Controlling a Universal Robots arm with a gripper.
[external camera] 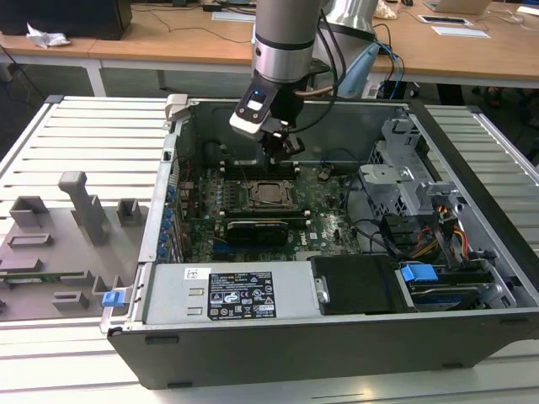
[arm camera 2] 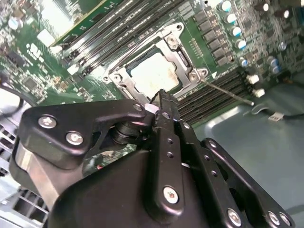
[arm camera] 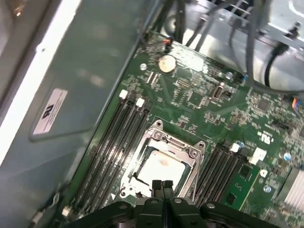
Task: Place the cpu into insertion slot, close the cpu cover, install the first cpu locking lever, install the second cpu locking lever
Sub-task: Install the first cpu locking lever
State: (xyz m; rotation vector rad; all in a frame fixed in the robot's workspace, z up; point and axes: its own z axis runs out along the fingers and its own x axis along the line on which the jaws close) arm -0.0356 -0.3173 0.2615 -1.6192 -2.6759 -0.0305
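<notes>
The arm (external camera: 286, 42) reaches steeply down into the open computer case (external camera: 253, 341). Its jaws are pressed together and empty, with their tips at the edge of the insertion slot (arm camera: 129, 179). The cpu (arm camera: 159, 166) sits inside, framed by the cpu cover (arm camera: 173, 145).

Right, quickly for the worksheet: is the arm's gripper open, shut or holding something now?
Gripper: shut, holding nothing, its tips over the edge of the cpu cover that frames the cpu.
</notes>
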